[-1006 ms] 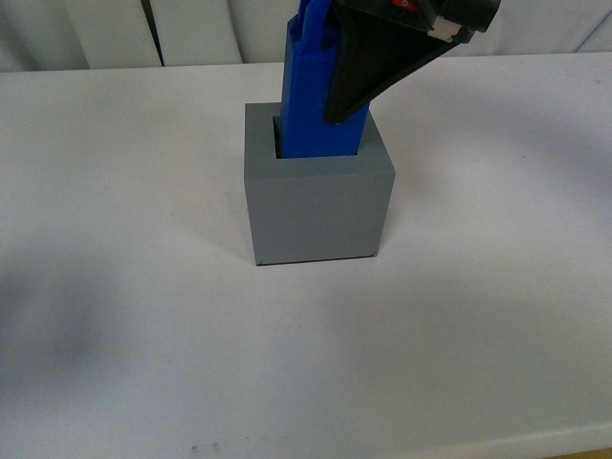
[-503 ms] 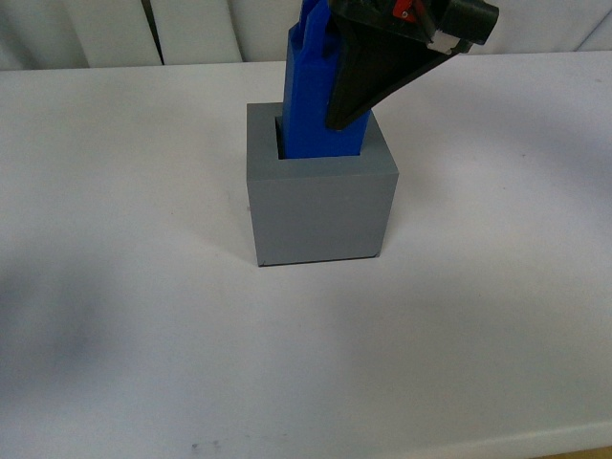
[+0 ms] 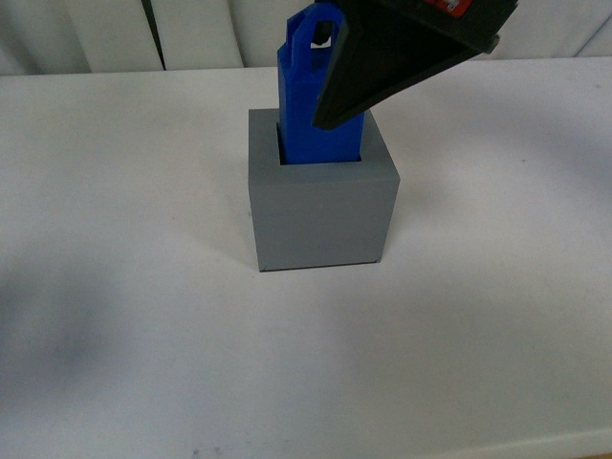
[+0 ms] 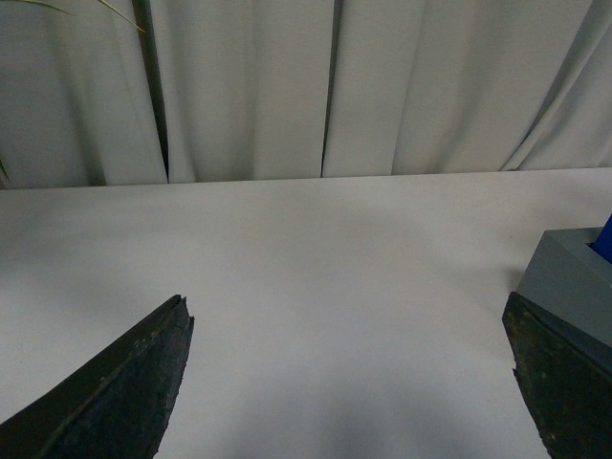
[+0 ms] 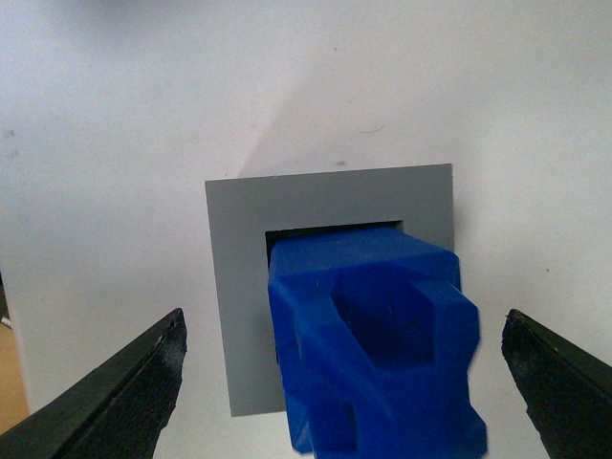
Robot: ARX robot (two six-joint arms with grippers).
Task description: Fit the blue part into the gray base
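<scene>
the left gripper (image 4: 346,306) hangs low over the white table (image 3: 124,287), spread wide and empty. the gray base (image 3: 323,215) sits mid-table with the blue part (image 3: 306,105) standing in its recess, loop handle sticking out. the right gripper (image 5: 342,320) hovers above, fingers wide apart either side.

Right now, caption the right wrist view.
Bright blue plastic block stands in matte gray cube's recess; open right pincer straddles it.
</scene>
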